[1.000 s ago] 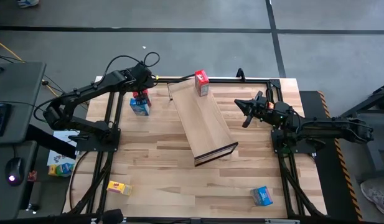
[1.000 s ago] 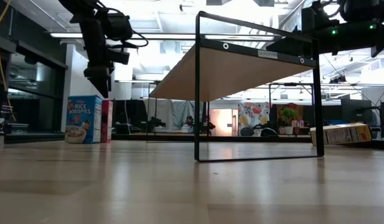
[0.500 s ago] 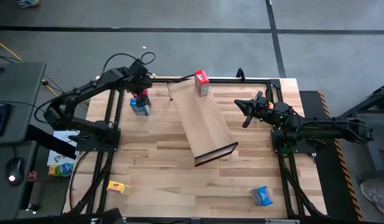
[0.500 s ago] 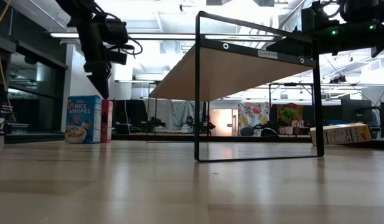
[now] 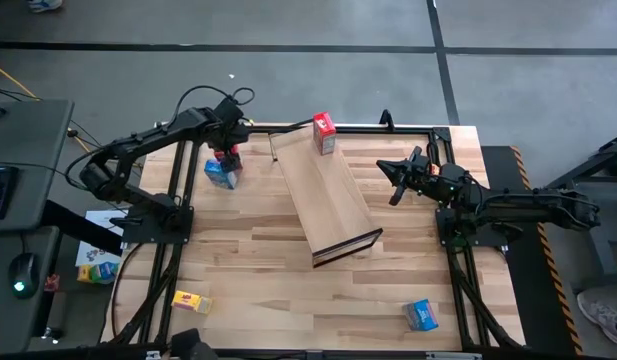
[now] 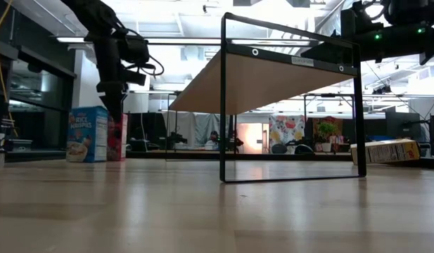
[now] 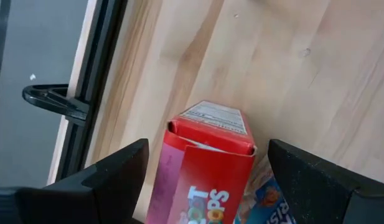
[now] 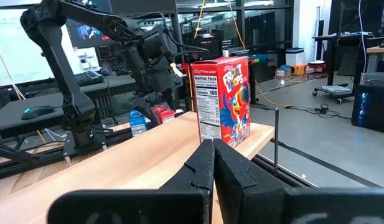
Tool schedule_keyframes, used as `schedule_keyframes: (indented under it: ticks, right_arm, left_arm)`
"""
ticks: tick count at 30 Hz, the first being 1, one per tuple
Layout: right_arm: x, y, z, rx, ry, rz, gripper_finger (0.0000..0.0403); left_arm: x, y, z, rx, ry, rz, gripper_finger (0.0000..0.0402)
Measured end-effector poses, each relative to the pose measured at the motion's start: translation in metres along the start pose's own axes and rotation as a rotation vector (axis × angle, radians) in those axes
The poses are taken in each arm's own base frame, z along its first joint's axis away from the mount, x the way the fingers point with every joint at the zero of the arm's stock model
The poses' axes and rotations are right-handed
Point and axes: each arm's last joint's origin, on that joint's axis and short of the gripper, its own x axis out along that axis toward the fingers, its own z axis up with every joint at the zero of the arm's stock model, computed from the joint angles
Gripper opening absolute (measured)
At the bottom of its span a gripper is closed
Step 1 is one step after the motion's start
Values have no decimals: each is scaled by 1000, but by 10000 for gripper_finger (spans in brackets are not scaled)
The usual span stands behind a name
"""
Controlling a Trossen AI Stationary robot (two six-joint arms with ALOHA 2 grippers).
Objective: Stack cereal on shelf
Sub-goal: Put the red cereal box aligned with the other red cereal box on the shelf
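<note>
My left gripper (image 5: 226, 152) (image 7: 209, 149) is open and low over a red cereal box (image 7: 207, 168) (image 6: 119, 137) that stands on the table near the far left corner. Its fingers stand on either side of the box's top. A blue cereal box (image 5: 219, 173) (image 6: 87, 133) stands right beside the red one. The shelf (image 5: 323, 195) (image 6: 273, 81), a light-wood panel on a dark frame, sits mid-table. A second red box (image 5: 324, 132) (image 8: 221, 99) stands on its far end. My right gripper (image 5: 396, 180) (image 8: 211, 152) is shut and hovers right of the shelf. My left gripper comes from above with its open fingers (image 7: 114, 180) straddling the red box's top flap (image 7: 213, 127), and a gap shows on each side. One finger (image 7: 316, 180) is close beside the blue box (image 7: 272, 205). I cannot tell whether it touches.
A yellow box (image 5: 191, 300) lies near the table's near left corner and a blue box (image 5: 421, 315) near the near right corner. In the low view a yellow box (image 6: 385, 151) lies on its side. Bare tabletop (image 5: 248, 245) lies in front of the shelf.
My left gripper has moved down onto the red box by the far left corner, its fingers now around the box's top. The blue box beside it has turned a little about its upright axis and shifted slightly left. My right arm has kept still.
</note>
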Motion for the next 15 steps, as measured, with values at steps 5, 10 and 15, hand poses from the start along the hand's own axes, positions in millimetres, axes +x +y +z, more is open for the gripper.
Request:
schedule_keyframes:
  ticks: [5, 10, 15]
  right_arm:
    - [0, 0, 0, 0, 2, 0, 0]
    - [0, 0, 0, 0, 2, 0, 0]
    - [0, 0, 0, 0, 2, 0, 0]
  left_arm:
    - [2, 0, 0, -3, 11, 6, 321]
    - [2, 2, -2, -4, 22, 5, 301]
    - [2, 3, -2, 10, 30, 17, 253]
